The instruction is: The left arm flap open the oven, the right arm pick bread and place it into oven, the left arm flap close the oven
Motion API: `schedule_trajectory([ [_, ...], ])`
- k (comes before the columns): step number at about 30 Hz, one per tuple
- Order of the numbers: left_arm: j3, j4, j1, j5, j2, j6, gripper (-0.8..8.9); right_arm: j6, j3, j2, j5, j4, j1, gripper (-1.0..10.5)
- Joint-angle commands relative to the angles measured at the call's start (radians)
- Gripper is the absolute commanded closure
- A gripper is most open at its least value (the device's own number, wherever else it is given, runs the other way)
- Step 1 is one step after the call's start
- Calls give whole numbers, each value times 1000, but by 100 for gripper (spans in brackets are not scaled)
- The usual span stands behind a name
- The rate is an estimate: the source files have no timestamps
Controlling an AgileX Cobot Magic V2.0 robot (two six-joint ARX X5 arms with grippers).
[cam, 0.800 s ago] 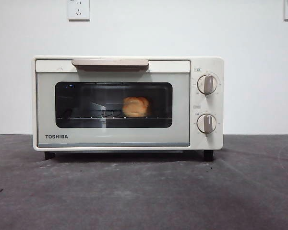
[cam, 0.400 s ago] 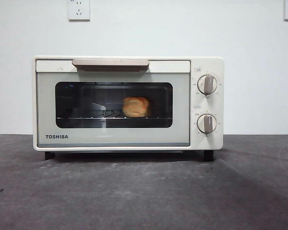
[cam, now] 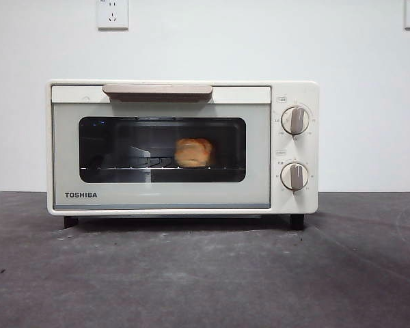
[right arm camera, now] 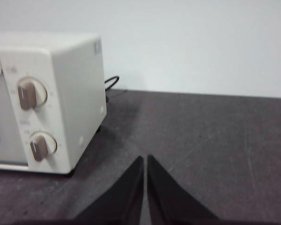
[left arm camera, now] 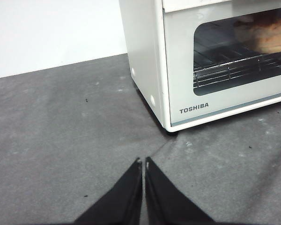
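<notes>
**Bread inside, door up, both arms clear**

Looking level across the table (cam: 205, 273), you see the oven (cam: 182, 147) standing square on its short black feet, its door fully up against the body and the beige bar handle (cam: 157, 89) along the door's top edge. The bread (cam: 193, 152) sits on the wire rack (cam: 123, 166) inside, visible through the dark glass, a little right of the window's middle. Both knobs (cam: 295, 120) stand on the panel to the right of the door.

Your left gripper (left arm camera: 144, 161) hangs over bare table off the oven's TOSHIBA corner, well apart from the door; its jaws are pressed together at the tips and grip nothing. From that wrist camera the loaf shows behind the glass on the rack.

Your right gripper (right arm camera: 144, 158) is near the knob side of the oven, not touching it, jaws likewise closed tip to tip and empty. A black cord (right arm camera: 111, 82) trails behind the oven there.

Two wall sockets (cam: 112, 14) show on the white wall above.
</notes>
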Motion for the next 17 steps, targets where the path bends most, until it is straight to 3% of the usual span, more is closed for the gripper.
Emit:
schedule_trajectory([
  [1, -19, 9, -1, 1, -2, -2, 797, 4, -24, -15, 1, 11, -1, 939],
  [17, -19, 9, -1, 1, -2, -2, 797, 3, -35, -47, 1, -57, -1, 939],
])
